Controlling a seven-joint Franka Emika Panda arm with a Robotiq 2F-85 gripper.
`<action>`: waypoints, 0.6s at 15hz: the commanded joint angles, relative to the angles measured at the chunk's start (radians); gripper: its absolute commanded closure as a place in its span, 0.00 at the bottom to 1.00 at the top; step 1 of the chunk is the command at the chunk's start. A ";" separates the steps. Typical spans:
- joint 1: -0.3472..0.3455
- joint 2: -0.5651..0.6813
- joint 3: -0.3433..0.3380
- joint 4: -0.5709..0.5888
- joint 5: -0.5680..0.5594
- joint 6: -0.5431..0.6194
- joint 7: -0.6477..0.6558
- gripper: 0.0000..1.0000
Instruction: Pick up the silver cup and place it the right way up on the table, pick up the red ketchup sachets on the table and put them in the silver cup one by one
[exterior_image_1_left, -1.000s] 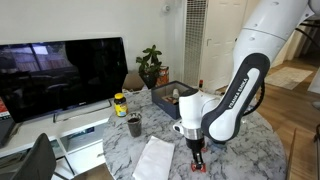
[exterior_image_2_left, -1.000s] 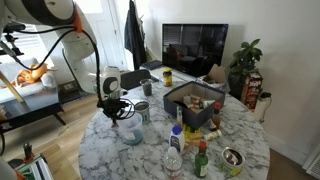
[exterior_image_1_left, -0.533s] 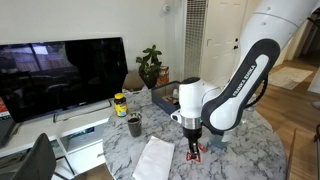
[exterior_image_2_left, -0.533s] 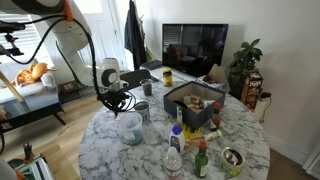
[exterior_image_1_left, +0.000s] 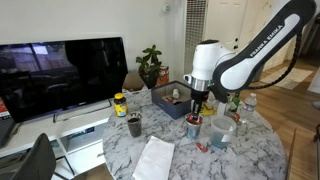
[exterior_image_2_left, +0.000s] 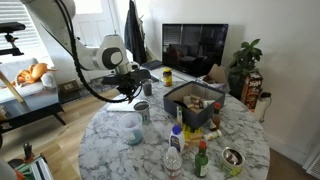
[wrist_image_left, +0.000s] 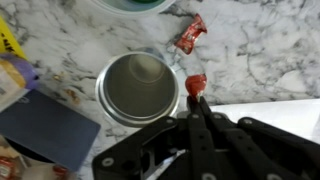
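The silver cup (wrist_image_left: 138, 88) stands upright on the marbled table (wrist_image_left: 270, 45), open mouth up, and nothing shows inside it. It shows in both exterior views (exterior_image_1_left: 193, 124) (exterior_image_2_left: 143, 110). My gripper (wrist_image_left: 197, 96) is shut on one red ketchup sachet (wrist_image_left: 195, 83), held just above and beside the cup's rim. In both exterior views the gripper (exterior_image_1_left: 197, 106) (exterior_image_2_left: 133, 92) hangs over the cup. Another red sachet (wrist_image_left: 191, 34) lies on the table past the cup.
A clear plastic cup (exterior_image_1_left: 222, 132) stands close to the silver cup. A dark cup (exterior_image_1_left: 134, 125), a yellow jar (exterior_image_1_left: 120, 104), a dark tray of items (exterior_image_2_left: 193, 100) and a white napkin (exterior_image_1_left: 155, 158) are on the table. Bottles (exterior_image_2_left: 176, 145) stand near one edge.
My gripper has lifted from the table surface with a red sachet pinched in it and moved across to just above the silver cup.
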 joint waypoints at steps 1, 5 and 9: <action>-0.016 -0.068 -0.047 -0.066 -0.069 0.023 0.151 1.00; -0.026 -0.049 -0.060 -0.056 -0.092 0.043 0.226 1.00; -0.019 -0.032 -0.069 -0.048 -0.136 0.065 0.302 0.73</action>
